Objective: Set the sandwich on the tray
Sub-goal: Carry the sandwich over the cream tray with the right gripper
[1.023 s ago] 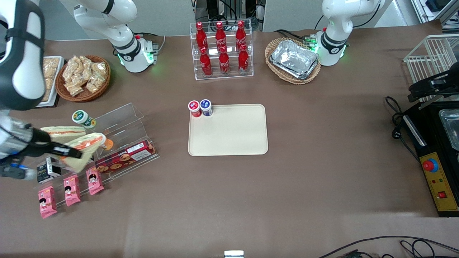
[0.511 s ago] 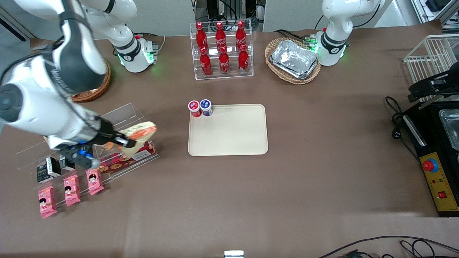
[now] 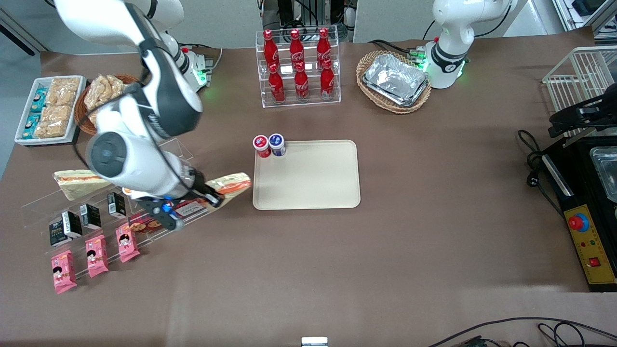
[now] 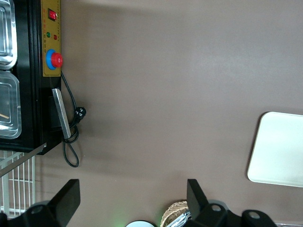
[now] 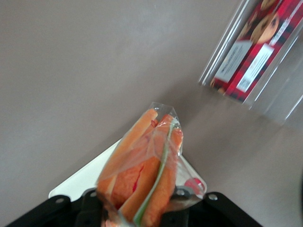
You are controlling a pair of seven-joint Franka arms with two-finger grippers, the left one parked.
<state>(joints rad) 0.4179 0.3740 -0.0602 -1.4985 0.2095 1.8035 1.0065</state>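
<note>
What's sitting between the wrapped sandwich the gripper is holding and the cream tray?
Nothing: in the front view only bare brown tabletop separates the clear-wrapped triangular sandwich, clamped in the gripper, from the cream-beige rectangular plastic tray.

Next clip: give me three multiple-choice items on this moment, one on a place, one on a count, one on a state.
1. Where is the sandwich?
A. Flat on the tray
B. Held above the table, beside the tray's edge
C. In the wicker basket

2. How many red bottles stand in the clear rack?
A. Six
B. Four
C. Eight

3. What is the claw doing?
A. Open over the tray
B. Shut on nothing
C. Shut on the sandwich

Key: 1 B, the front view shows it just short of the tray; 2 A, two rows of three; 3 C, the wrist view shows the wrapped wedge between its fingers.
</note>
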